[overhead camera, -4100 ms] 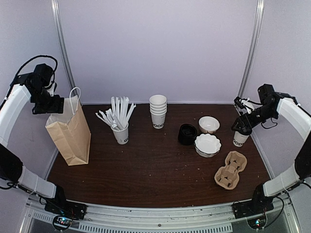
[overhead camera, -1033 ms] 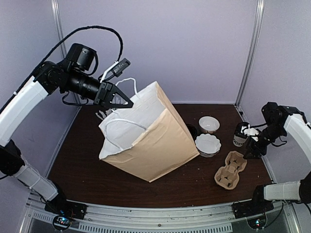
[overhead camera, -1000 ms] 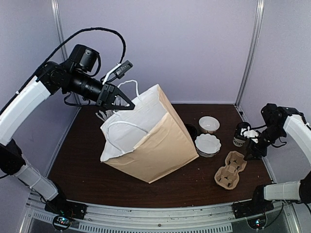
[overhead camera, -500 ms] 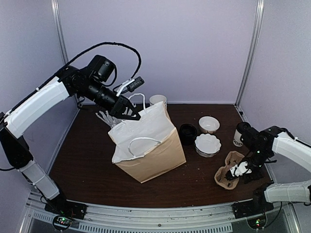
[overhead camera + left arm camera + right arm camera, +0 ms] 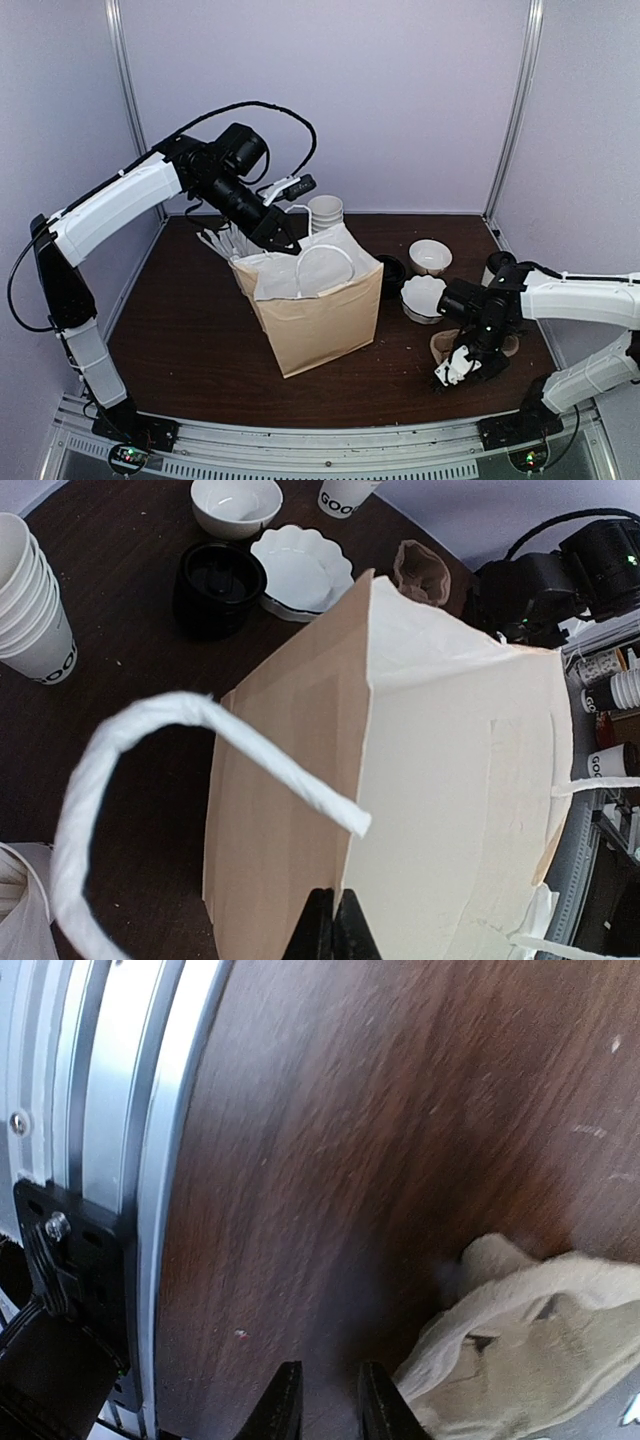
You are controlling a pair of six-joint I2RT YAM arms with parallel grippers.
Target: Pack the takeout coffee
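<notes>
The takeout coffee, a white cup (image 5: 345, 494) with black lettering, stands at the far right of the table; its top is cut off in the left wrist view. A brown paper bag (image 5: 320, 310) stands upright mid-table, mouth open. My left gripper (image 5: 285, 240) is shut on the bag's rim (image 5: 365, 730), and its fingertips (image 5: 335, 925) pinch the paper edge. My right gripper (image 5: 450, 375) hangs low over the table in front of the cardboard cup carrier (image 5: 540, 1360). Its jaws (image 5: 330, 1400) stand a narrow gap apart with only bare wood between them.
A nested stack of white cups (image 5: 325, 212) stands behind the bag. A black round container (image 5: 218, 585), a white bowl (image 5: 235, 502) and a scalloped white dish (image 5: 300, 570) sit right of the bag. The table's metal front rail (image 5: 100, 1160) is close to my right gripper.
My left arm swung the tilted bag rightward and set it upright mid-table. My right arm left the cup, dropped to the table beside the carrier, and its jaws narrowed.
</notes>
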